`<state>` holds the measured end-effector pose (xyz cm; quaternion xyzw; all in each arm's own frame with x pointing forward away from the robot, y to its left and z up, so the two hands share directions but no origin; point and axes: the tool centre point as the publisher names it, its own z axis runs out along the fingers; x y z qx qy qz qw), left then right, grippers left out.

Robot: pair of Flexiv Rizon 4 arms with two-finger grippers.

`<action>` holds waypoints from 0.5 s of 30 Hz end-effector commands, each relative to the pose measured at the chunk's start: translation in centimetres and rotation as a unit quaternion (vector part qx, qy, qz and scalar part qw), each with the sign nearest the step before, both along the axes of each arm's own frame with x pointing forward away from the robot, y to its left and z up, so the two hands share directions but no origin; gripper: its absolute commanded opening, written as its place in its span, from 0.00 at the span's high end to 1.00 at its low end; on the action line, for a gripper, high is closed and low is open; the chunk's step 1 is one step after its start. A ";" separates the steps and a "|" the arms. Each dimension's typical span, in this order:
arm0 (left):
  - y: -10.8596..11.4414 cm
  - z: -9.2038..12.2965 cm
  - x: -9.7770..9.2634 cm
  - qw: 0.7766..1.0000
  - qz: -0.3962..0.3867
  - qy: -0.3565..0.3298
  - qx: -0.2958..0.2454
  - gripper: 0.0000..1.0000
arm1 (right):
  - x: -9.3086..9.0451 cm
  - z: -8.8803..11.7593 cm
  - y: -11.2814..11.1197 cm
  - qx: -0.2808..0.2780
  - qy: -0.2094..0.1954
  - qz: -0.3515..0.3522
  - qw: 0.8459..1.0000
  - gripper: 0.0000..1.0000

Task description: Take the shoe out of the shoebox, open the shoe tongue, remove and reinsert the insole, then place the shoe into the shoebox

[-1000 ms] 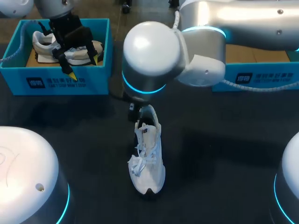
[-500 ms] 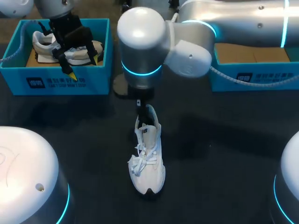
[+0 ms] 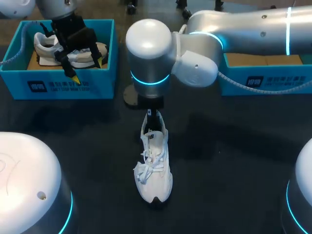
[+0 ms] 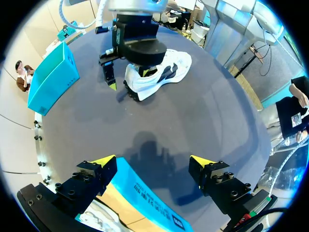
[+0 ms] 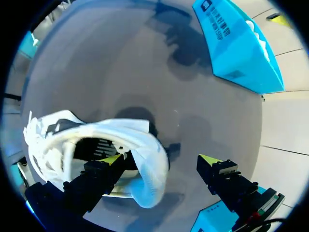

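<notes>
Both open and empty, left hand stays put while right hand has shifted astride the shoe heel.

1. Bright, even light from overhead; the dark table drinks it in.
2. Glare sits on the right arm's glossy white shell, its rings glowing cyan.
3. Soft shadows pool beside the shoe on the table.

table dark | white shoe centre | blue shoebox far-left | second shoebox far-right
</notes>
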<state>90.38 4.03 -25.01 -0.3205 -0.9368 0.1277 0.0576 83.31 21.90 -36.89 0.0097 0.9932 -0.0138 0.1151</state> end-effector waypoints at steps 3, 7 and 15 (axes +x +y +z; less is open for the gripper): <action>0.0 0.0 0.0 1.000 0.000 0.000 0.001 0.00 | 0.6 -1.3 0.5 -0.005 0.013 -0.004 1.000 0.00; 0.0 0.0 0.0 1.000 0.000 0.000 0.001 0.00 | 0.4 -1.8 0.4 -0.002 0.017 -0.004 1.000 0.09; 0.0 0.0 0.0 1.000 0.000 0.000 0.001 0.00 | 0.3 -2.8 -0.4 -0.012 0.032 -0.006 0.999 0.82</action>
